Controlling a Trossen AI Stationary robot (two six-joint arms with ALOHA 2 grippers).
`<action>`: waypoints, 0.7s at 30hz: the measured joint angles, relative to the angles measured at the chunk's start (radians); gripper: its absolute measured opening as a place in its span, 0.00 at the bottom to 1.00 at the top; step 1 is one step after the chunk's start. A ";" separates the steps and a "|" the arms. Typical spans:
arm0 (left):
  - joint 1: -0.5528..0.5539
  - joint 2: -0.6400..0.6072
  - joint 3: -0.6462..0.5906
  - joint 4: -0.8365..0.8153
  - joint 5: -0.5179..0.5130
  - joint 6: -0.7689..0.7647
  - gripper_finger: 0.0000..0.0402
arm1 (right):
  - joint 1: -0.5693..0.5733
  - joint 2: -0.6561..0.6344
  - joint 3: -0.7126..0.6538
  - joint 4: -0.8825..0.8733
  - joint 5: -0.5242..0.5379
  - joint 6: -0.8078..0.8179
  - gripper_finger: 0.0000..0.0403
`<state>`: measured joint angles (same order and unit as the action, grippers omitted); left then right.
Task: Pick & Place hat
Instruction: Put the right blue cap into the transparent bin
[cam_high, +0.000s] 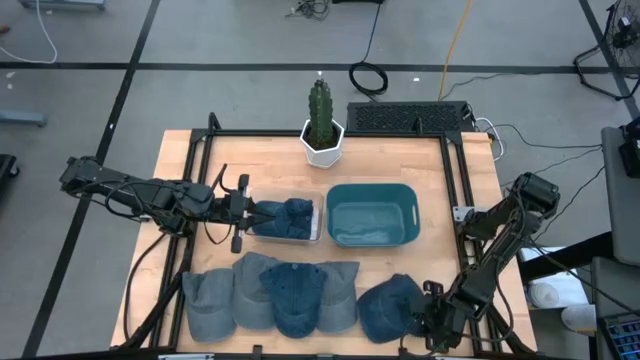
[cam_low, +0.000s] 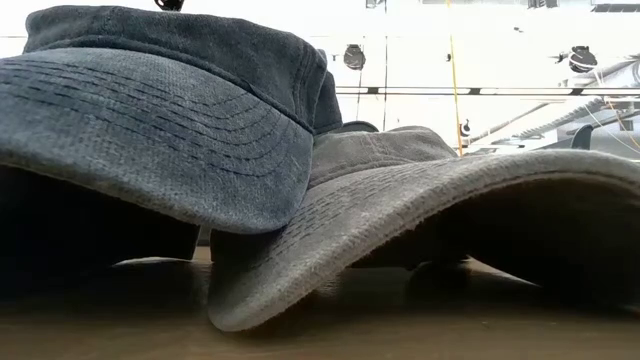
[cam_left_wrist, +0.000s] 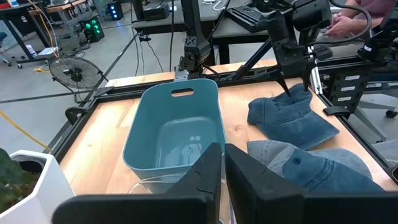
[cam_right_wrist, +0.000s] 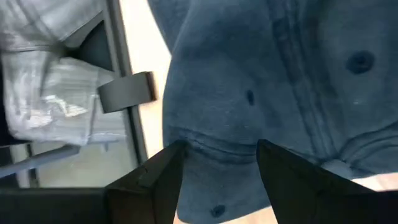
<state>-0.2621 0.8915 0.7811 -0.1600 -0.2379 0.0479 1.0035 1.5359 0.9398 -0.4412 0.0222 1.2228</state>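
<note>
Denim caps lie in a row along the near edge of the wooden bench (cam_high: 180, 170): a pale grey-blue cap (cam_high: 208, 300) at the left end, a second pale one (cam_high: 250, 285) overlapping it, a darker blue cap (cam_high: 296, 298) on top of the middle of the row with another pale cap (cam_high: 340, 295) just beside it, and a dark blue cap (cam_high: 390, 308) at the right end. In the low view two of the brims fill the picture, a dark one (cam_low: 160, 130) over a paler one (cam_low: 420, 200).

At the near right corner, the right end effector (cam_high: 432, 318) is down at the dark blue cap's edge. In its wrist view the two fingers (cam_right_wrist: 155, 180) are spread apart with the cap's cloth (cam_right_wrist: 273, 81) bunched between and beyond them; they are not pinching it tight.

Farther in, on the left, the left end effector (cam_high: 250, 212) reaches over a clear shallow tray (cam_high: 316, 232) that holds another dark blue cap (cam_high: 285, 215). Its fingers (cam_left_wrist: 199, 180) are pressed almost together in the wrist view, and I cannot tell whether they pinch anything.

Just beside the tray sits a teal bin (cam_high: 372, 214). At the far edge stands a cactus (cam_high: 320, 110) in a white pot (cam_high: 323, 148).
</note>
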 joint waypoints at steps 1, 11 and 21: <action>0.000 0.000 0.000 0.000 0.000 0.000 0.08 | 0.000 0.000 0.000 0.012 0.000 0.002 0.48; 0.000 0.000 0.000 0.000 0.000 0.000 0.08 | 0.001 0.000 0.000 0.096 0.003 0.021 0.43; 0.000 0.000 0.000 0.000 0.000 0.000 0.08 | 0.000 0.081 0.000 0.079 0.054 -0.016 0.43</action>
<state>-0.2619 0.8913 0.7811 -0.1599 -0.2379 0.0478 1.0035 1.6167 0.9398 -0.3626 0.0764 1.2071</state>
